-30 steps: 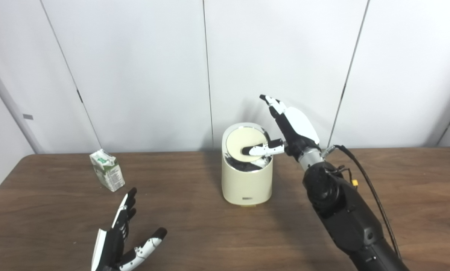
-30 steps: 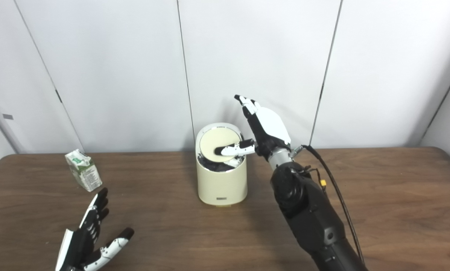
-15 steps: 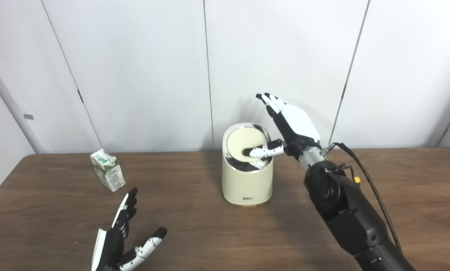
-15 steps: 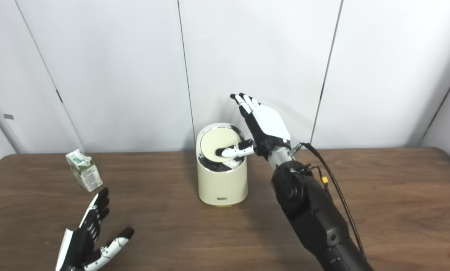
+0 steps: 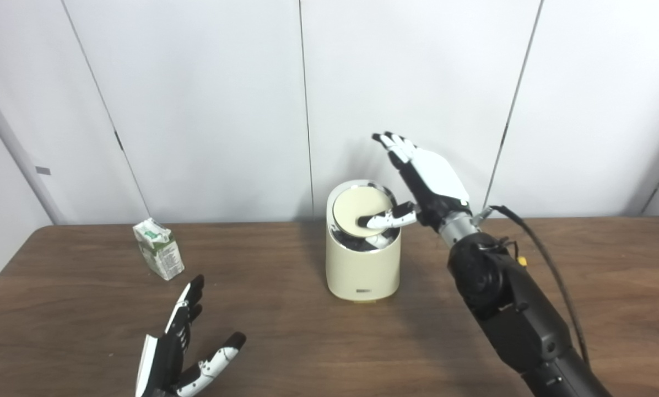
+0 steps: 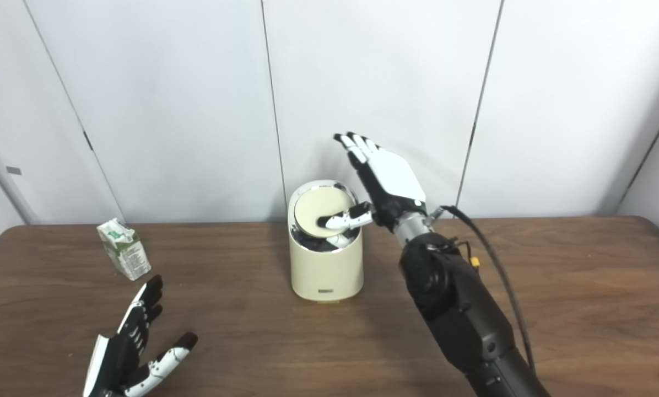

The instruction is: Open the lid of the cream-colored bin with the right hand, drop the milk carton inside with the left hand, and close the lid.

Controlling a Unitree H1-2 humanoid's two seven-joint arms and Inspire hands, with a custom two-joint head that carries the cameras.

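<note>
Right robot hand thumbs the bin lid; labels unreadable.

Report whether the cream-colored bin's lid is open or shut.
Shut: the round cream lid sits flush, with a shiny rim showing below its near edge on the cream cylindrical bin, the right hand thumb resting on it.

Wood table: carton, bin.

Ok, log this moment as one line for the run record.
step: opening lid | right hand: open, thumb on closed lid | left hand: open, idle | milk carton: on table, untouched
</note>
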